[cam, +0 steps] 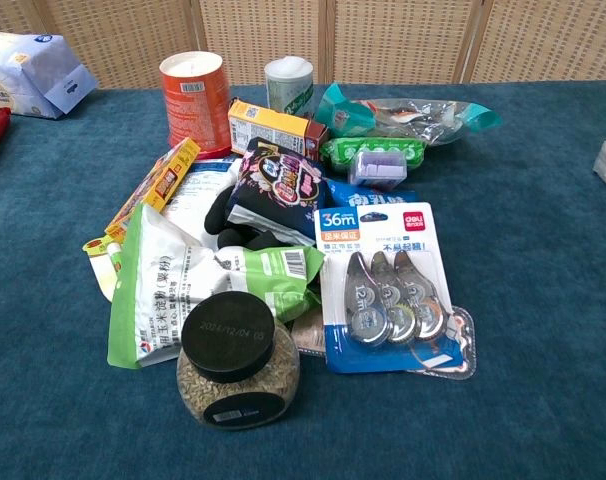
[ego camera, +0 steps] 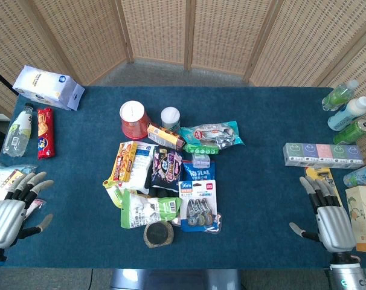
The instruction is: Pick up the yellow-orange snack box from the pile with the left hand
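From the head view, nothing of the pick appears done yet: the left hand (ego camera: 17, 208) rests at the table's 8 o'clock corner with its fingers spread apart and nothing in them, well apart from the pile. The right hand (ego camera: 328, 217) sits at about 4 o'clock, likewise splayed and empty, near a row of pastel tissue packs (ego camera: 322, 154). The yellow-orange snack box (ego camera: 165, 136) lies at the pile's 12 o'clock side, just beside the red cup (ego camera: 133, 119) and below the white-lidded jar (ego camera: 170, 118), its right end touching the green packet (ego camera: 214, 138). A long yellow-and-red stick pack (ego camera: 124, 163) lies at the pile's 9 o'clock edge and could be mistaken for the target, but the box shape marks the one near the cup as the likelier goal. In the chest view neither hand shows, which fits the judgement that the reach has not begun. Here the yellow-orange snack box (cam: 273, 124) lies on its long side at the far edge of the heap, at roughly 12 o'clock, between the red cup (cam: 195, 98) and the green packet (cam: 368, 150), with a dark purple pouch (cam: 278, 185) leaning against its near face. The black-lidded jar (cam: 231, 360) and the correction-tape card (cam: 388, 290) sit at 6 o'clock, nearest the robot. What is left, then, is everything: the reach across or around the heap, the grasp and the lift.
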`<action>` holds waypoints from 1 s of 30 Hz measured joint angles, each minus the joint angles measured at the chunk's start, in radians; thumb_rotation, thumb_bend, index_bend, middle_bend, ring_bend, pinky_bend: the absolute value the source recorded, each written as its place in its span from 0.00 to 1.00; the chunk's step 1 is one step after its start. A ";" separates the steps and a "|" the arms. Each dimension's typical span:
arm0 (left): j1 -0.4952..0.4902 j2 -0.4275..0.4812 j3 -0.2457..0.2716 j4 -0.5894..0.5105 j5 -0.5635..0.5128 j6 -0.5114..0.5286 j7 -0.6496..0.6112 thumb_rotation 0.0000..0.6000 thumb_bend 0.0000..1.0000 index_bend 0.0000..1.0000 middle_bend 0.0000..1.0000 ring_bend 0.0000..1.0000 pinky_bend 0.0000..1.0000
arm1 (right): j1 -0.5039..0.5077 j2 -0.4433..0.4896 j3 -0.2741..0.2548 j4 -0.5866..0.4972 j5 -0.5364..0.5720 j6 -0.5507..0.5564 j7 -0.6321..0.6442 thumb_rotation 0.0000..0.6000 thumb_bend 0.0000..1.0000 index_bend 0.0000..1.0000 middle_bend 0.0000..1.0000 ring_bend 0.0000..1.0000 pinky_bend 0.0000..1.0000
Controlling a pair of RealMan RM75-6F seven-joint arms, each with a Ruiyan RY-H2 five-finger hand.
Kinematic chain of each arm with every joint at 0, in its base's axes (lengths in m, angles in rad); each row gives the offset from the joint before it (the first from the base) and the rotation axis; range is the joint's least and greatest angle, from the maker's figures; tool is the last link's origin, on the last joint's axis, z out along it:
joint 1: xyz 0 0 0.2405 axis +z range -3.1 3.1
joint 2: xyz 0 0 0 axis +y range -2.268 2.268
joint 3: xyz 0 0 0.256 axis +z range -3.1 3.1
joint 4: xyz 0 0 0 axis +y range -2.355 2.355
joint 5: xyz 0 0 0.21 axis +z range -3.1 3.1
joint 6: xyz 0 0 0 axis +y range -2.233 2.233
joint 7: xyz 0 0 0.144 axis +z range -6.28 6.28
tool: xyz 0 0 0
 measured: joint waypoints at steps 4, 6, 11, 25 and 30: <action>-0.004 -0.002 0.003 -0.001 -0.002 -0.013 0.007 1.00 0.37 0.19 0.12 0.05 0.00 | 0.002 0.000 -0.002 0.004 0.001 -0.005 0.019 1.00 0.15 0.00 0.00 0.00 0.00; -0.010 0.001 0.004 -0.005 -0.002 -0.027 0.016 1.00 0.36 0.18 0.13 0.05 0.00 | 0.004 0.003 -0.005 0.002 -0.001 -0.009 0.041 1.00 0.15 0.00 0.00 0.00 0.00; -0.046 0.023 0.001 -0.036 -0.011 -0.093 0.040 1.00 0.36 0.16 0.10 0.05 0.00 | 0.001 0.010 -0.014 0.007 -0.012 -0.004 0.070 1.00 0.15 0.00 0.00 0.00 0.00; -0.336 0.033 -0.094 -0.064 -0.217 -0.538 -0.097 1.00 0.31 0.03 0.18 0.05 0.00 | -0.049 0.035 -0.029 0.015 -0.013 0.065 0.088 1.00 0.15 0.00 0.00 0.00 0.00; -0.435 -0.061 -0.138 0.015 -0.286 -0.655 -0.172 0.95 0.30 0.03 0.20 0.05 0.00 | -0.075 0.044 -0.027 0.023 0.006 0.096 0.102 1.00 0.15 0.00 0.00 0.00 0.00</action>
